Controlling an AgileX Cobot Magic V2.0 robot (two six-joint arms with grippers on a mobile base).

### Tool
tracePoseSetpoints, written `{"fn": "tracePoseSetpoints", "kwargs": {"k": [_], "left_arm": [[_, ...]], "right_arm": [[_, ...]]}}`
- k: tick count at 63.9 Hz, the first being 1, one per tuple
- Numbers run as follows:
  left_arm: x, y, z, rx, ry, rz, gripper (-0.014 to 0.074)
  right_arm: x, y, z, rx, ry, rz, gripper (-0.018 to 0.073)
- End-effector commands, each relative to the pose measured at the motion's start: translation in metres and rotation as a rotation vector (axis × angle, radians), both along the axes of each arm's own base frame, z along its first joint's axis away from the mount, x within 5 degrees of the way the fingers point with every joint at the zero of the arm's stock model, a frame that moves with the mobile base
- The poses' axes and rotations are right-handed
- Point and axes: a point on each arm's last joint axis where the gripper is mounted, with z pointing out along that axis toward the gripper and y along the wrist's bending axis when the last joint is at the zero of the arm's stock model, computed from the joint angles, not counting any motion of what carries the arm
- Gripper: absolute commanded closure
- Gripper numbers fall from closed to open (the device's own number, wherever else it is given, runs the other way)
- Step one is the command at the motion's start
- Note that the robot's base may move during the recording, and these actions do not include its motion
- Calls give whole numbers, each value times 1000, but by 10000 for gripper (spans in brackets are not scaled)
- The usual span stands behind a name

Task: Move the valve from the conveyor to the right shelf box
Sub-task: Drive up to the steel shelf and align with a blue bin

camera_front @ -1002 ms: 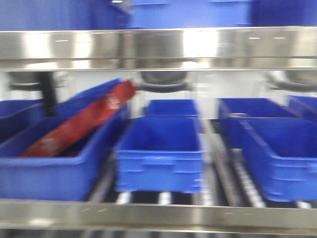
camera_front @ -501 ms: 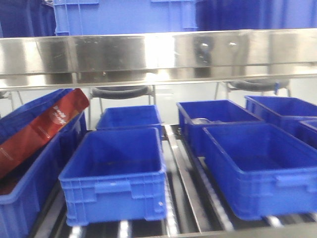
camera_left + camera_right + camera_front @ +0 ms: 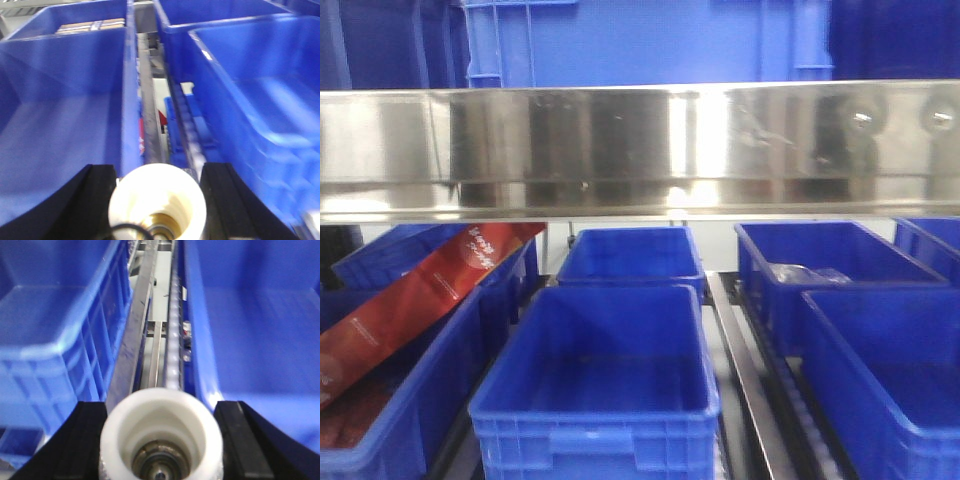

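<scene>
Left gripper (image 3: 157, 172) is a white suction cup holding nothing, right gripper (image 3: 161, 407) is another, also empty, blue boxes (image 3: 595, 445) either side.

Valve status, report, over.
Left gripper empty. Right gripper empty too, above the roller rail between two blue boxes. Not yet boxed. Nothing blocking.

Cannot read blurred print on red package (image 3: 420, 295); cannot see valve.
</scene>
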Motion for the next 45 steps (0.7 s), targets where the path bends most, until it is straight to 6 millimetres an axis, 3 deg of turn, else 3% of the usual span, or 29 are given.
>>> {"fn": "tracePoseSetpoints", "kwargs": {"k": [1, 45], "left_arm": [[-2, -1, 9, -8, -73, -3, 707], [-2, -1, 9, -8, -73, -3, 707]], "right_arm": [[-3, -1, 13, 2, -96, -6, 722], [-3, -1, 13, 2, -96, -6, 722]]}}
